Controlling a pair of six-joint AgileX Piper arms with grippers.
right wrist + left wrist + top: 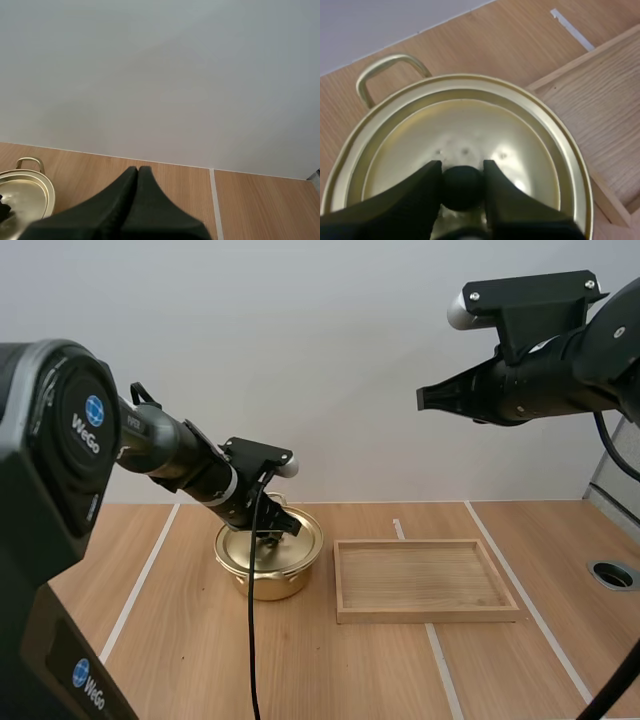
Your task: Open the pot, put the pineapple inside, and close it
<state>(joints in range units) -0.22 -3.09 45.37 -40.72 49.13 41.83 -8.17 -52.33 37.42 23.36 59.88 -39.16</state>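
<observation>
Left arm stretched forward from its base and angled down. Left gripper [462,170] over the pot [262,578], fingers [400,205] pinching the black knob [462,189] between their tips. The lid [470,125] sits on the pot. Pot stands on the worktop [330,670], just beside the wooden tray [425,616], not touching it. Right arm held high over the tray side, right gripper [138,175] roughly level, fingers pressed together on nothing.

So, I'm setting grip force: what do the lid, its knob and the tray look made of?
The lid looks metal, gold-coloured and polished: it mirrors highlights. The knob is matte black, probably plastic: no shine. The tray is pale wood, seemingly unvarnished: grain lines show.
</observation>
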